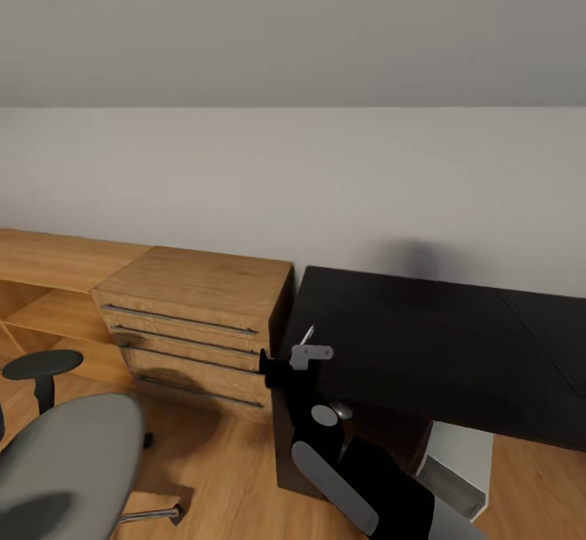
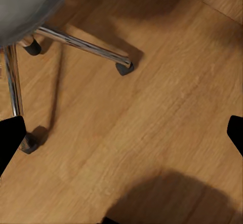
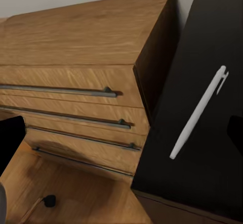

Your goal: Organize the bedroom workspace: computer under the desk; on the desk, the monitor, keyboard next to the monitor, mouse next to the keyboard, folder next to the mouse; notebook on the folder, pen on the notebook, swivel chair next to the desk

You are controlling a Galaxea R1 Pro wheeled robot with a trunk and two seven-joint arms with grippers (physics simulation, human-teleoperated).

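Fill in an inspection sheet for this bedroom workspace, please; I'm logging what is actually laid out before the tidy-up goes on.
Surface: the desk has a black top, mostly bare in the head view.
Job's things: the pen lies flat on the desk near its end beside the drawer unit. The swivel chair stands on the floor, apart from the desk; no folder shows on the visible part of its seat.
Clutter: nothing seen.
Grippers: the right gripper hovers by the desk's end near the pen, open. The left gripper points at the floor near the chair's chrome base, open.
Cables: nothing seen.
Surroundings: light wooden drawer unit, wooden floor, pale wall.
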